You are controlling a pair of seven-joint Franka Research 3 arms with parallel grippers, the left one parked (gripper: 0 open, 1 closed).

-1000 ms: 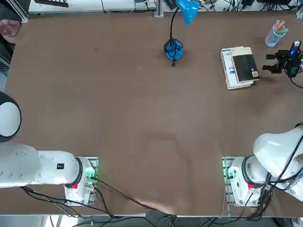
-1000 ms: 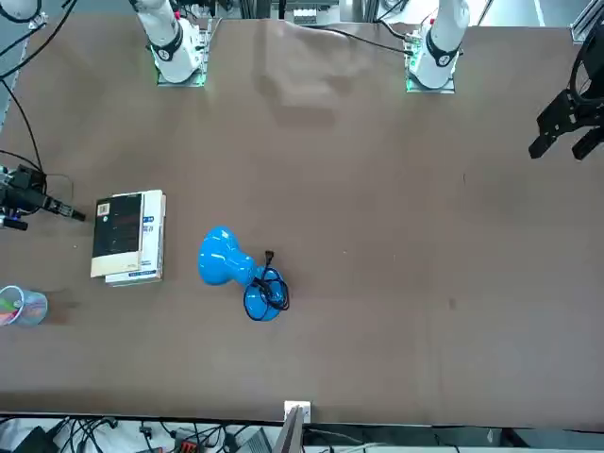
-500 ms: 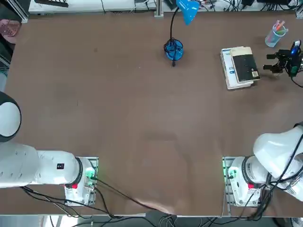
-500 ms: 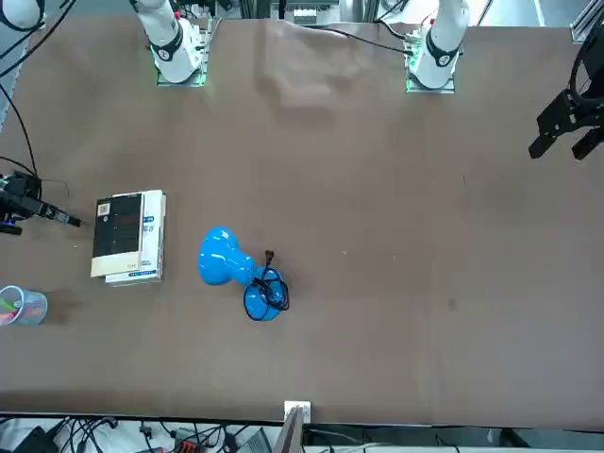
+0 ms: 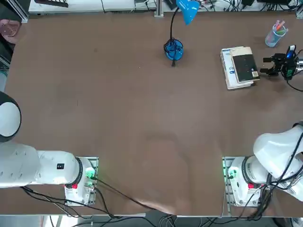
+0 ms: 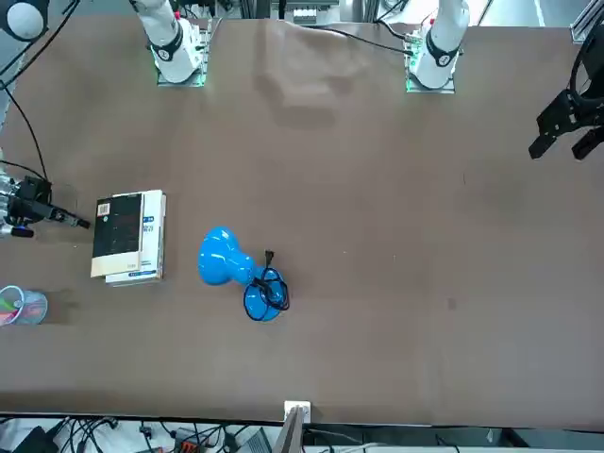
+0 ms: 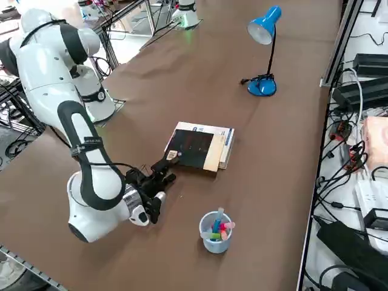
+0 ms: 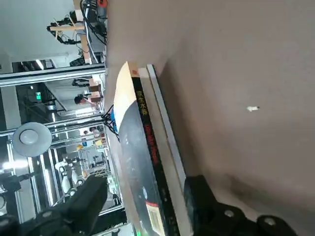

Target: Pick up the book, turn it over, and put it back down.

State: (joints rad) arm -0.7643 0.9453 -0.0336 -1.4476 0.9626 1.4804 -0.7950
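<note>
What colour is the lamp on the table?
Bright blue, shade and base alike. The lamp shows best in the right side view.

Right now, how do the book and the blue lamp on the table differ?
The book lies flat, white and black on top with cream page edges; the lamp is bright blue with a black stem and stands upright on a round base. The book is a thick block; the lamp is a thin stem with a shade. The open right gripper sits at the book's edge, while nothing is near the lamp. Both rest on the brown table.
</note>
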